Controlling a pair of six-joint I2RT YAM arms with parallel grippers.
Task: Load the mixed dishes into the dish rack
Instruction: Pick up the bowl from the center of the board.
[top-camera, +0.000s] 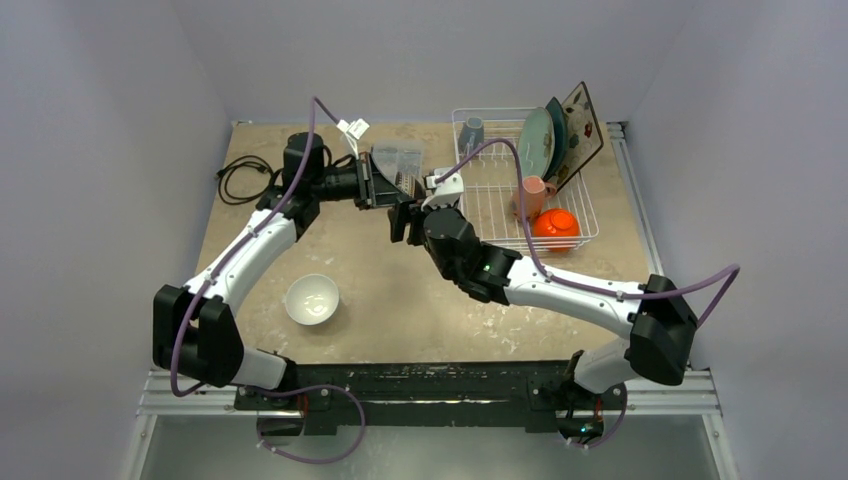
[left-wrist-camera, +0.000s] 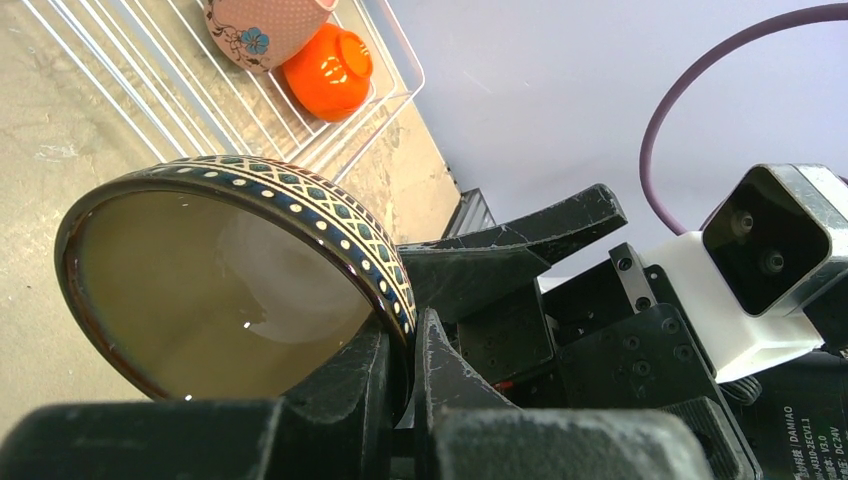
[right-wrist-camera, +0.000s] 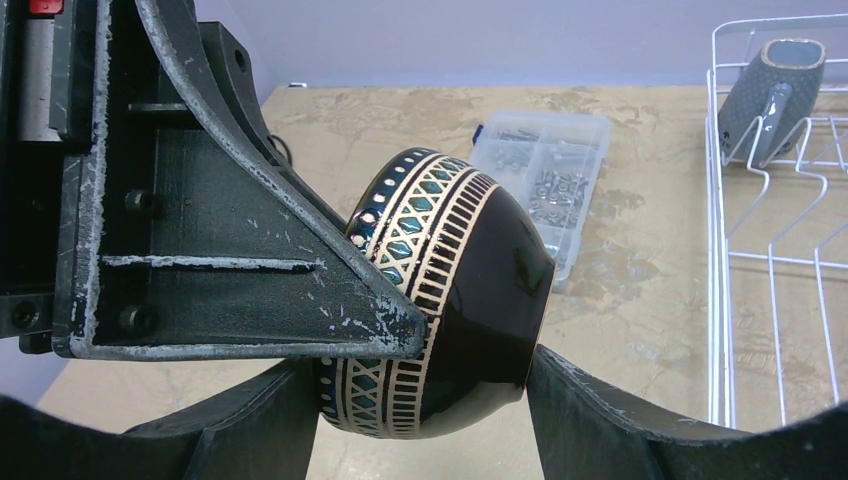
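L gripper (left-wrist-camera: 408, 350): pinching brown bowl (right-wrist-camera: 450, 300) rim, tipped sideways, prob. for handover.
R gripper (right-wrist-camera: 422, 385): straddling bowl body; gripped or not, can't tell.

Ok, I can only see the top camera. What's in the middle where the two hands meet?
Observer: A brown bowl with a cream and teal pattern band, held on its side.
Child: Who's holding it?
Observer: The left hand pinches its rim, one finger inside and one outside.
Child: And the right hand?
Observer: The right hand has a finger on each side of the bowl. I can't tell whether it's squeezing.
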